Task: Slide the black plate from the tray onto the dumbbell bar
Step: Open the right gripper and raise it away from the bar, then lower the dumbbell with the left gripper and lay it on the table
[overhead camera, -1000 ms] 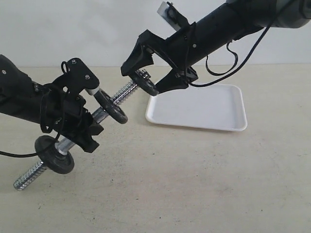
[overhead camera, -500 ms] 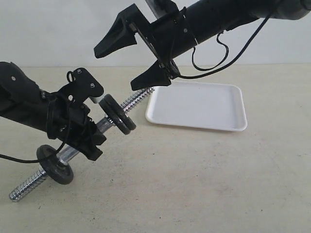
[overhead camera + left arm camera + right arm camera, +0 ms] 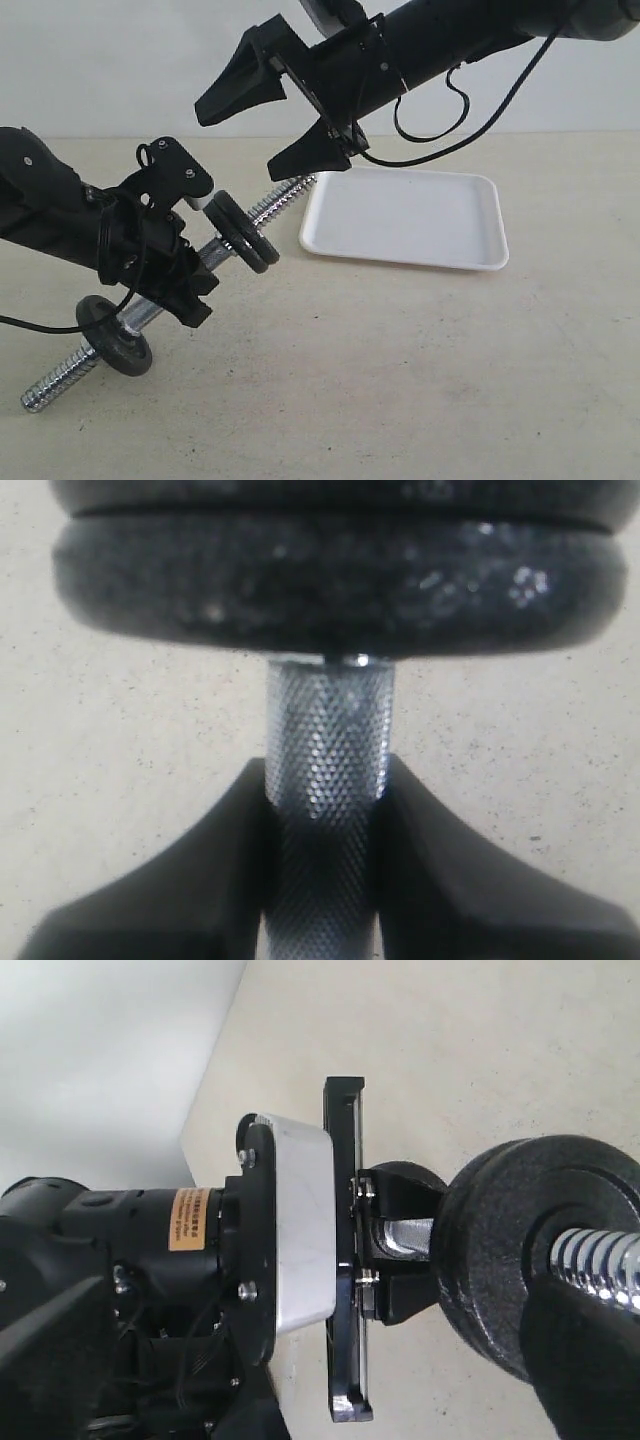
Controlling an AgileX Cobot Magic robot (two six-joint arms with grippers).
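Two discs together on the dumbbell bar (image 3: 285,200): done, we judge.
The black plate (image 3: 258,250) sits off the tray (image 3: 420,215) beside its twin; left gripper (image 3: 325,790) clamps the bar, right gripper (image 3: 237,140) hangs wide, empty.

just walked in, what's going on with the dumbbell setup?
The left pincer is clamped on the knurled middle of the short chrome dumbbell bar, holding it tilted. Two small round black metal plates sit pressed together on the bar near its upper threaded end, and a third black plate sits near the lower end. The right pincer hangs open and empty above the upper end. The shallow white plastic tray has no plate on it, so the slide-on looks done.
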